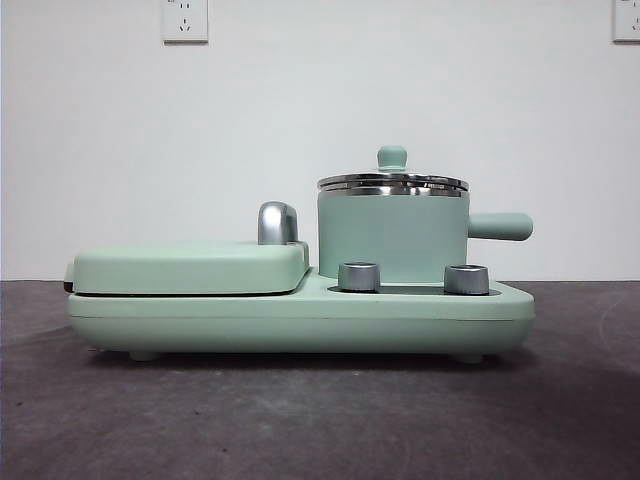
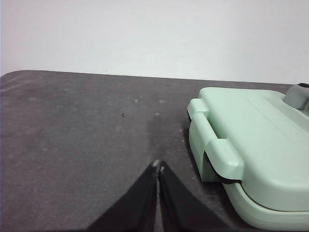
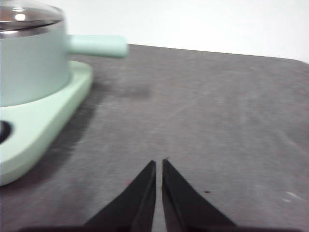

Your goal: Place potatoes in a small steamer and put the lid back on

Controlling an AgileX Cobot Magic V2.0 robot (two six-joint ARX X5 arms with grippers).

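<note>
Nearest the front camera, two steel knobs (image 1: pixel 359 276) stand on the mint-green cooker base (image 1: pixel 300 315). Behind them the small steamer (image 1: pixel 392 235) sits on the base, its stubby handle (image 1: pixel 500 227) pointing sideways. The lid (image 1: pixel 392 181) rests on its rim, so the inside is hidden and no potato can be seen. Beside it lies the closed grill plate (image 1: pixel 190 268) with its chrome handle (image 1: pixel 277 222). The left gripper (image 2: pixel 158 166), jaws together and empty, hangs over the dark grey table (image 2: pixel 77 130) near the grill plate's end. The right gripper (image 3: pixel 159 164), likewise closed on nothing, hovers beyond the steamer's handle. Behind, a white wall (image 1: pixel 320 100) carries two sockets (image 1: pixel 185 20).
</note>
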